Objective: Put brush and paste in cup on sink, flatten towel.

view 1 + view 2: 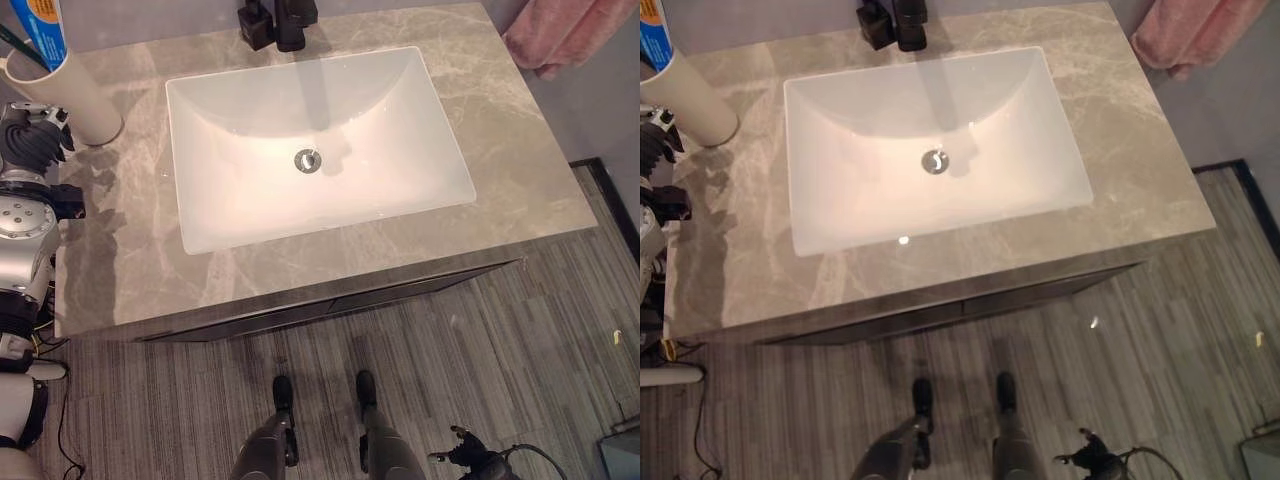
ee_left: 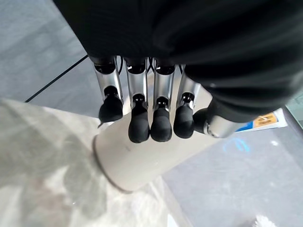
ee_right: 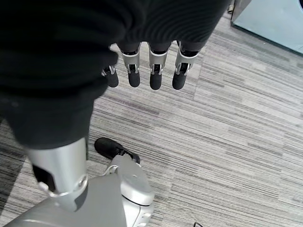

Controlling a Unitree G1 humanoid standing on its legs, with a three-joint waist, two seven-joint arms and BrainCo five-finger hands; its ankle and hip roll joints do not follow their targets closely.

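The left hand (image 2: pixel 156 109) hangs right next to the cup (image 2: pixel 137 161). Its fingers (image 2: pixel 138 127) are curled closed and hold nothing. I cannot tell if they touch the cup. The right hand (image 3: pixel 147 71) hangs low over the floor (image 3: pixel 227 142), far from the desk, with its fingers straight, and empty too.

The cup stands at the back left corner of the desk (image 1: pixel 500 170), and it looks like it leans a bit. The paste (image 1: pixel 40 30) sticks up out of it. A thin dark stick beside the paste may be the brush (image 1: pixel 20 50), but I cannot be sure.

The sink (image 1: pixel 310 150) is in the middle of the desk and has nothing in it. The pink towel (image 1: pixel 560 35) hangs at the far right, past the desk, and looks bunched up.

So I think the towel is what is left to do. If the left hand bumps the cup as it moves away, the cup could tip and spill the paste. The towel is far away, so a long reach could miss it.
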